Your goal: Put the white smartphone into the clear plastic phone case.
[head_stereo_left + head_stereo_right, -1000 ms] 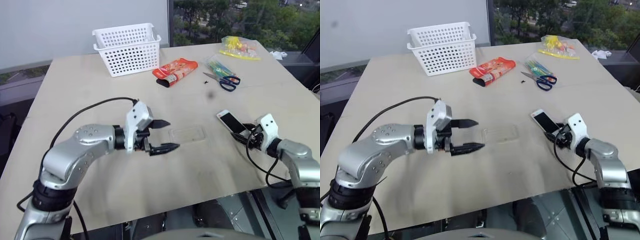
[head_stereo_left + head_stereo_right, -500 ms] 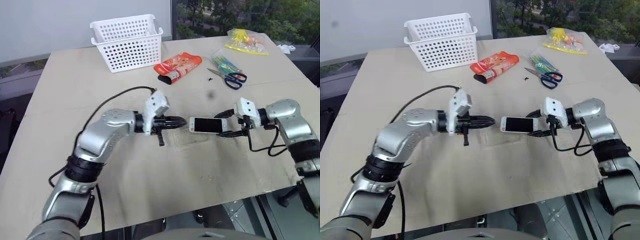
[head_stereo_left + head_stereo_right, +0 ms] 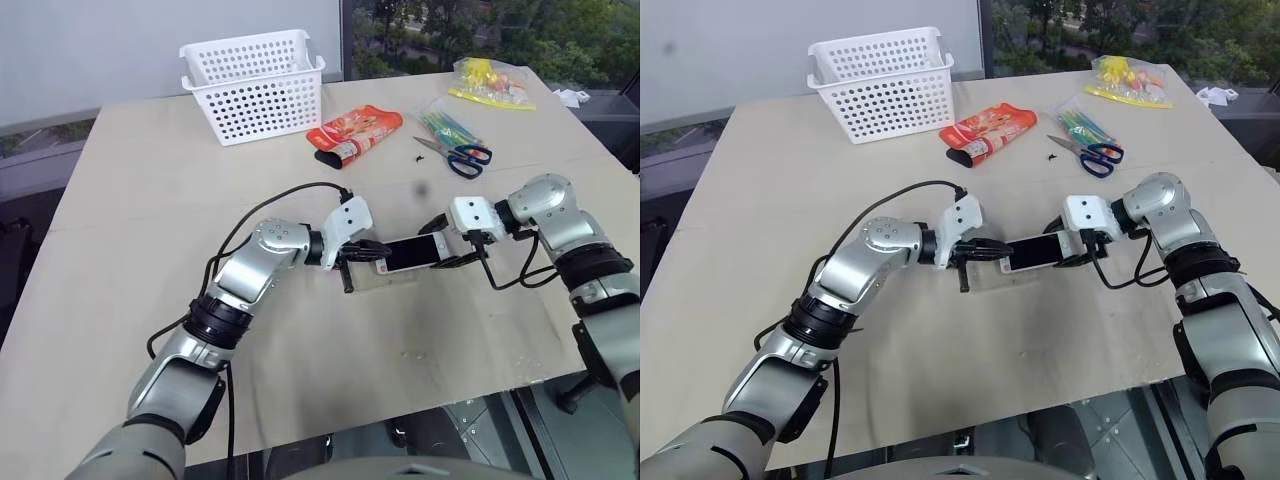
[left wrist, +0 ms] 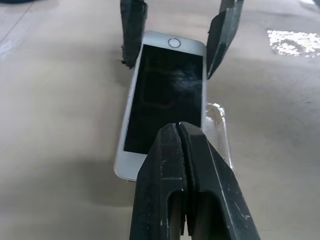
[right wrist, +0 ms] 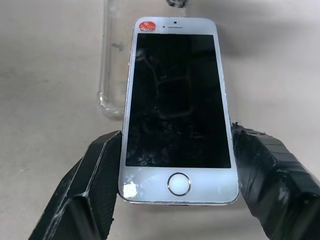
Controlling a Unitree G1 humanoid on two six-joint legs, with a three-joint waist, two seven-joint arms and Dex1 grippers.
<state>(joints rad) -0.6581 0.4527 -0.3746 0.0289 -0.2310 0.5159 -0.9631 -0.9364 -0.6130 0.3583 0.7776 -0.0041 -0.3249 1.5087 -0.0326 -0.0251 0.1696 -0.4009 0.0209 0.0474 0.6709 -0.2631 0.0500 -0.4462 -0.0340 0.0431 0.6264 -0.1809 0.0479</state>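
Now lower over clear plastic phone case (image 5: 111,75): white smartphone (image 5: 176,100), red-stickered.

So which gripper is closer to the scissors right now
Right. The right gripper, holding the white smartphone, sits nearer the scissors. The left gripper, shut at the phone's other end, lies farther away.

Beige table (image 3: 150,200), white basket (image 3: 255,85), orange packet (image 3: 352,137), scissors (image 3: 460,155), clear plastic phone case (image 3: 385,277), snack bag (image 3: 490,85)
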